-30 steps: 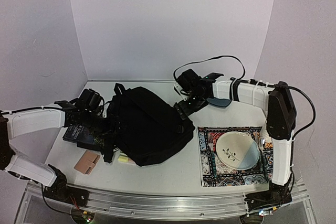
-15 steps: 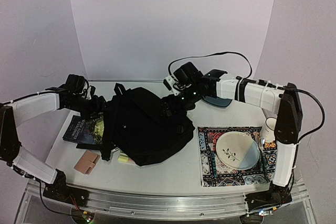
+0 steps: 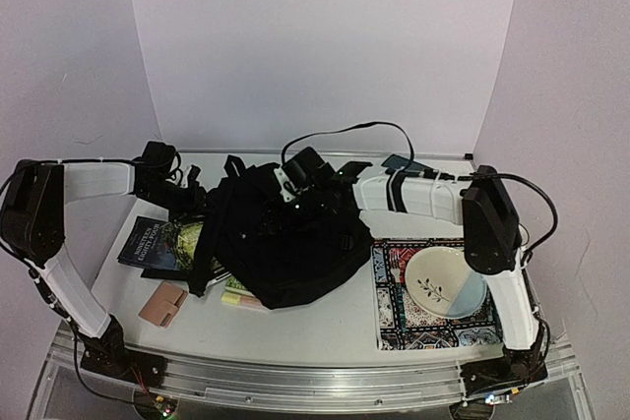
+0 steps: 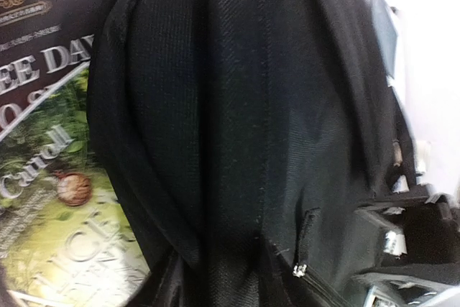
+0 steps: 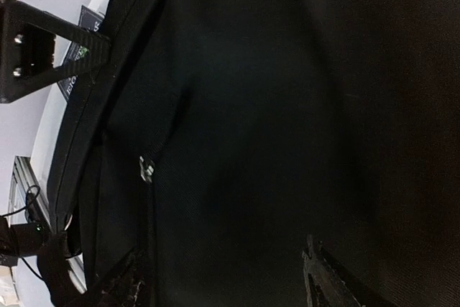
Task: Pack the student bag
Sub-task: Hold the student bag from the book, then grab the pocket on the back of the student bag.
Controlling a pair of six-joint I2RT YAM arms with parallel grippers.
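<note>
The student bag [image 3: 285, 243], a large black fabric backpack, lies in the middle of the table. My left gripper [image 3: 195, 201] presses against its upper left edge, beside a strap. In the left wrist view black fabric [image 4: 237, 127] fills most of the frame and hides the fingers, with a zipper pull [image 4: 300, 269] low on the right. My right gripper [image 3: 287, 206] is over the top of the bag. Its fingers [image 5: 325, 278] stand wide apart and open on the fabric, with the zipper pull [image 5: 146, 168] to their left.
A book [image 3: 157, 241] lies partly under the bag's left side. A tan wallet [image 3: 162, 304] and yellow items [image 3: 234, 292] lie near the front. On the right, a patterned mat [image 3: 394, 322] carries a plate [image 3: 446, 280]. A dark object [image 3: 399, 162] sits at the back.
The right gripper has swung left from the bag's right side onto its top. The left gripper has moved back from beside the book to the bag's upper left edge.
</note>
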